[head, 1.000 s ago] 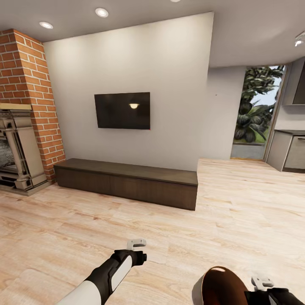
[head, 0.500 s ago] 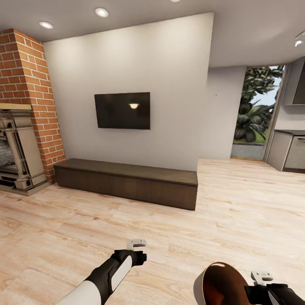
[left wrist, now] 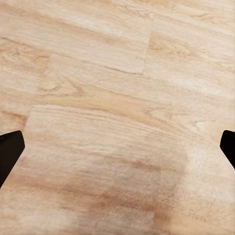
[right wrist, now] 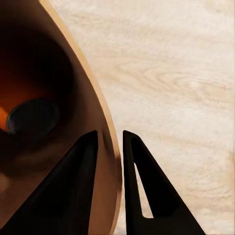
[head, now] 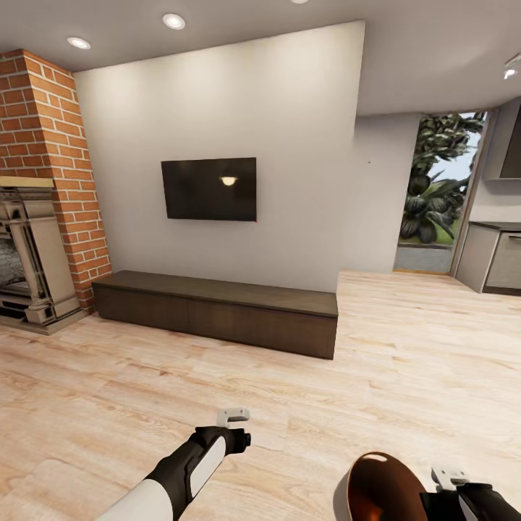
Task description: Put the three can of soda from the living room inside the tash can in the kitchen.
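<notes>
My right gripper is shut on the rim of the tash can, which is held low at the right of the head view with its brown inside facing up. In the right wrist view the gripper has one finger inside the wall and one outside. Deep in the bin lies a can of soda, showing a dark round end and an orange side. My left gripper hangs open over bare wooden floor, its fingertips far apart with nothing between them.
A long low dark cabinet stands ahead under a wall TV. A brick fireplace is at the left. Grey kitchen cabinets and a glass door with plants lie at the far right, across open wooden floor.
The tash can and my right gripper have shifted slightly right and down in the head view. The left arm and the camera have stayed still.
</notes>
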Motion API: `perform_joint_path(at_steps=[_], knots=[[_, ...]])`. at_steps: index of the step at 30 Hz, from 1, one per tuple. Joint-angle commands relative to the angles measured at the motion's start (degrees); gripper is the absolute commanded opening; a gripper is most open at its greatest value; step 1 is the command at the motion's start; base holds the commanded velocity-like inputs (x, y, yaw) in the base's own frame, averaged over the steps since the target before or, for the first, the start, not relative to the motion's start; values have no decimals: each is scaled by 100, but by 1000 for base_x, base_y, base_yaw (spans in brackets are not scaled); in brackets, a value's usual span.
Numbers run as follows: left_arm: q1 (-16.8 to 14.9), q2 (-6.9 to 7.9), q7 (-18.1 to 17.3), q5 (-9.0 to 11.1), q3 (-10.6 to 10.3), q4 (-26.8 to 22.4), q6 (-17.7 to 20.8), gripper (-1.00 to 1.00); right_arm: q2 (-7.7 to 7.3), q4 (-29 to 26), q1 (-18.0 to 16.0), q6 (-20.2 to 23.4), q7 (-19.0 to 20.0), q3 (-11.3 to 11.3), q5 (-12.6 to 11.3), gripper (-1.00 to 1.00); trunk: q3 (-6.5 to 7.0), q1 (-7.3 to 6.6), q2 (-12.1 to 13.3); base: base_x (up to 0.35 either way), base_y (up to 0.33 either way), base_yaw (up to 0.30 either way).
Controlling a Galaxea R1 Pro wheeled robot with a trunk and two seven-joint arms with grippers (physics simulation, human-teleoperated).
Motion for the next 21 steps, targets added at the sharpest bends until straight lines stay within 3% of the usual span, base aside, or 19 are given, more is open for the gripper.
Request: perform_joint_path(at_steps=[1,9,21], knots=[[0,-3,-1,0,-1,1,-1,100,-5,-23,-4,174,11,-58,-71,-100,1,0,0,0,0,0],[2,0,-1,0,-1,1,6,100,-49,-41,-71,518,-20,-84,-61,-100,1,0,0,0,0,0],[0,1,-1,0,-1,1,8,100,-113,-60,-631,1187,-114,-86,-52,-100,1,0,0,0,0,0]])
